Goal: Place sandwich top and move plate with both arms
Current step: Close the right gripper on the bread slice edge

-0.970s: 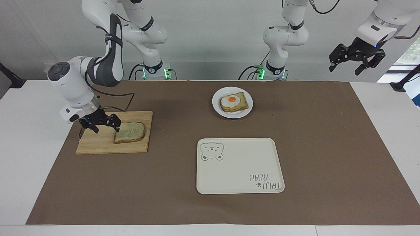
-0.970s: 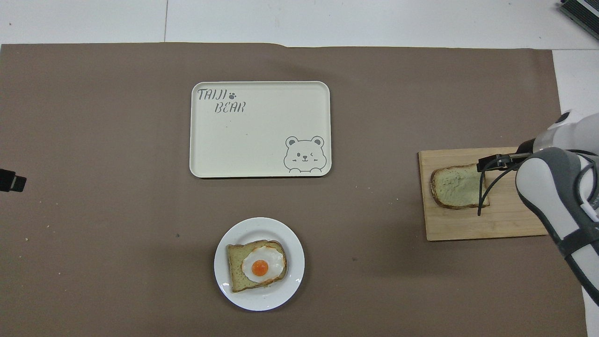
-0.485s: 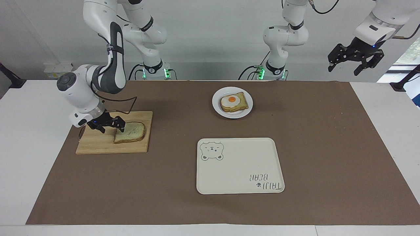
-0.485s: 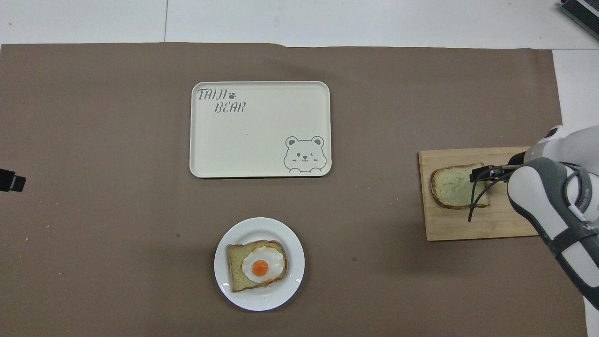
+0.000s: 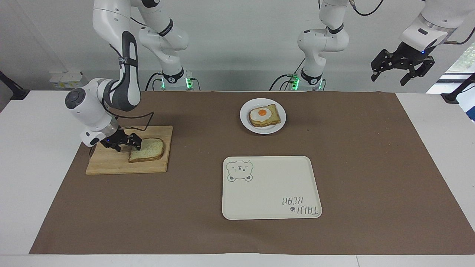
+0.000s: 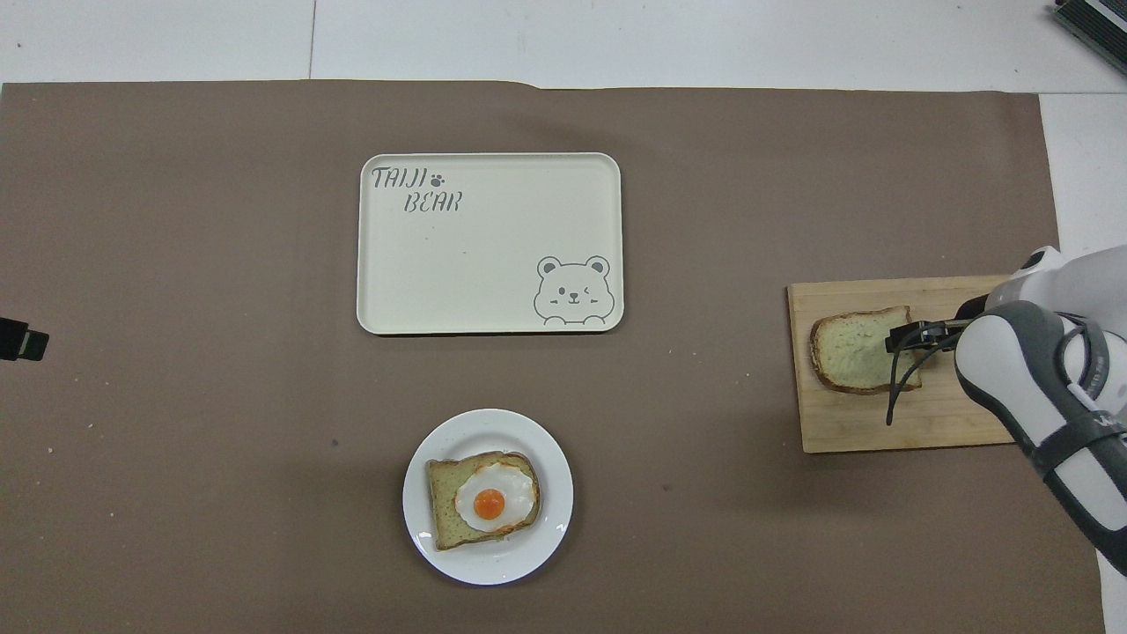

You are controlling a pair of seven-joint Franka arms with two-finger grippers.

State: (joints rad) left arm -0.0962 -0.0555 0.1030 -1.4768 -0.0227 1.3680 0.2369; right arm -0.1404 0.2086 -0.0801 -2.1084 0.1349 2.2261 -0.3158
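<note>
Facing view, scanned across. Right arm end of the surface point(image 5: 48, 155): a wooden cutting board point(image 5: 111, 165) lies on the brown mat point(image 5: 371, 167). The slice of bread point(image 5: 150, 149) rests flat on the board, on the half toward the middle of the surface. The right gripper point(image 5: 130, 144) is down at the bread's edge that faces the right arm's end, 1 of its fingers point(image 5: 136, 142) lying over the crust. Fingers are still almost fully open around that edge, just starting to close; they do not grip it yet. Overhead view agrees: right gripper point(image 6: 907, 336) at the bread point(image 6: 854, 350) edge on the board point(image 6: 880, 423).

Middle: the white plate point(image 5: 245, 120) sits near the robots and carries the toast with fried egg point(image 5: 264, 115). The cream tray point(image 5: 267, 193) with a bear drawing lies farther from the robots than the plate, apart from it. Plate and bread slice are well apart.

Left arm end: the left gripper point(image 5: 402, 70) hangs high in the air above the mat's corner nearest its base, fingers spread wide, holding nothing. This arm waits.
</note>
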